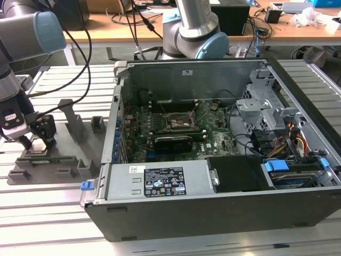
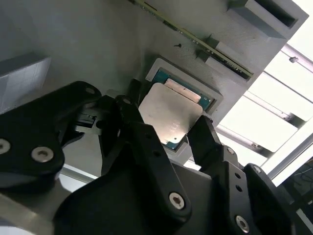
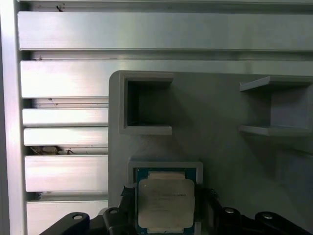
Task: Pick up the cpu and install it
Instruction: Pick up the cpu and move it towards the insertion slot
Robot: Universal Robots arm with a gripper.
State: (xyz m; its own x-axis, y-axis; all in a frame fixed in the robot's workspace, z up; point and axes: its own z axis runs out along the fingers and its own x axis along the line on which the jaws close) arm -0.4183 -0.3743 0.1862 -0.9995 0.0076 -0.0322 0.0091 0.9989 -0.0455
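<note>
A: Where is the cpu [image 2: 168,115] found?

B: It's seated in a square recess [image 3: 166,164] of the grey tray [image 1: 66,166], silver top facing up, w/ a thin green rim shown round it in both wrist views.

A: And the tray?

B: It's laid on the slatted metal surface [image 1: 42,213], at the exterior view's left, just beside the open computer case [image 1: 213,213] but apart from it.

A: State of the pincer [image 1: 37,145]?

B: It's lowered onto the tray, straight over the recess. In the second wrist view the black fingers [image 2: 205,139] are seen set beside two opposite edges of the cpu, one per side, but it's still closing on the cpu. No lift can be made out; the chip is seen level w/ the recess frame.

A: Anything else on the tray?

B: Upright grey blocks [image 1: 72,120] are stood btwn the pincer and the case, and box-shaped pockets [image 3: 146,103] are seen near the recess in the first wrist view.

A: The case?

B: Its side is off; the green board [image 1: 176,128] is exposed inside, w/ a square socket [image 1: 178,121] at approx. mid-board.
</note>
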